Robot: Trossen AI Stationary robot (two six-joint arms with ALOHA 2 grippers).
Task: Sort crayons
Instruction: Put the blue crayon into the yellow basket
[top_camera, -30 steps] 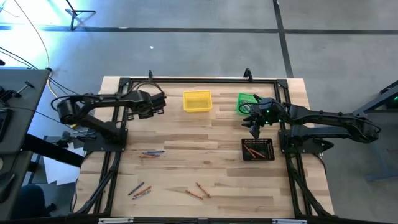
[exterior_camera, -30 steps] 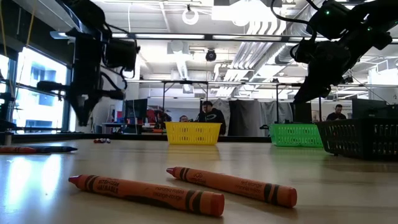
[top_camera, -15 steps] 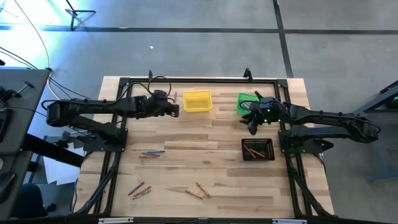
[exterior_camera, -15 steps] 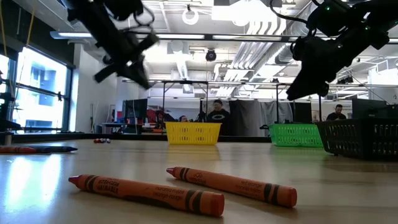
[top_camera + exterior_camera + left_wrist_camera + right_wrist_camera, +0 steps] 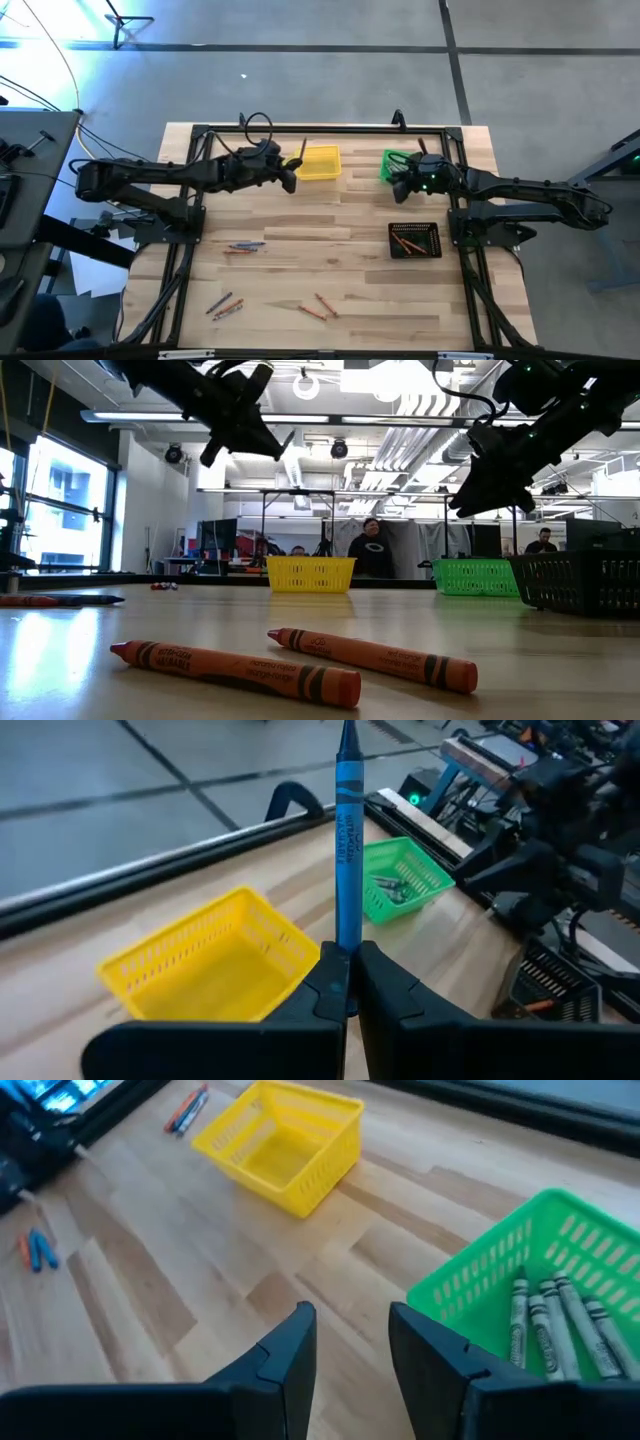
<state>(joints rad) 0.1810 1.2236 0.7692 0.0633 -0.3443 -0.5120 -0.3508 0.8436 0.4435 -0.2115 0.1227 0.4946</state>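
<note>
The left gripper (image 5: 350,982) is clamped on a blue crayon (image 5: 347,840), which stands up from between the fingers; in the high view it hangs just beside the yellow bin (image 5: 318,163), at that bin's left edge, above the wooden table (image 5: 330,215). The right gripper (image 5: 350,1342) hovers by the green bin (image 5: 398,165) with its jaws parted and nothing between them; grey crayons (image 5: 555,1320) lie inside that bin. The black bin (image 5: 414,240) near the right arm's base holds orange-red crayons (image 5: 408,242). Loose crayons lie on the table: a mixed blue and orange group (image 5: 244,246) left of centre, another mixed group (image 5: 225,305) nearer the front edge, and an orange-red pair (image 5: 300,660) at the front. A person (image 5: 371,550) shows in the room beyond the table.
</note>
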